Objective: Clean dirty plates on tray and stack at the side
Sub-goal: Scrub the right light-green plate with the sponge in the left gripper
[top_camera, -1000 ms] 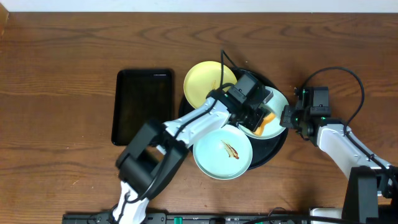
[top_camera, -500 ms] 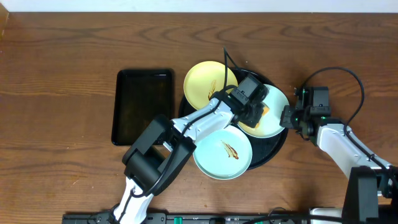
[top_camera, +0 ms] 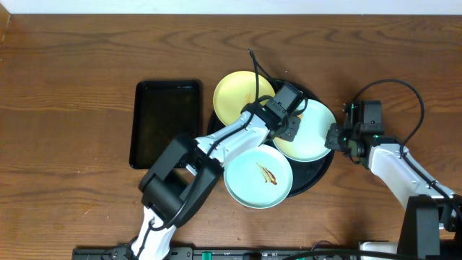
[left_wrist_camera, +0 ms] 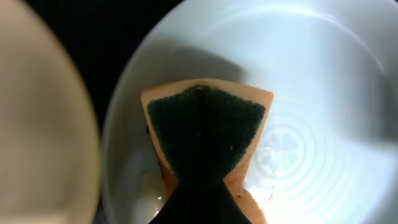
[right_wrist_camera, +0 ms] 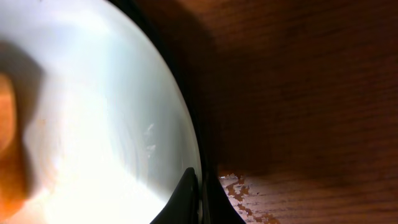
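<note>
Left fingers (left_wrist_camera: 199, 208), clenched on the sponge (left_wrist_camera: 205, 130), have slid across the mint plate (top_camera: 314, 137) toward the yellow plate (top_camera: 234, 97); right fingers (right_wrist_camera: 186, 196) pinch the mint plate's rim.

table (top_camera: 72, 58): grained wood | plates (top_camera: 245, 184): smooth plastic | tray (top_camera: 321, 167): glossy | sponge (left_wrist_camera: 205, 124): rough

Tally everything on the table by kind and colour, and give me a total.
Yellow plate: 1
Mint plates: 2
Round black tray: 1
Rectangular black tray: 1
Sponge: 1
Total: 6
</note>
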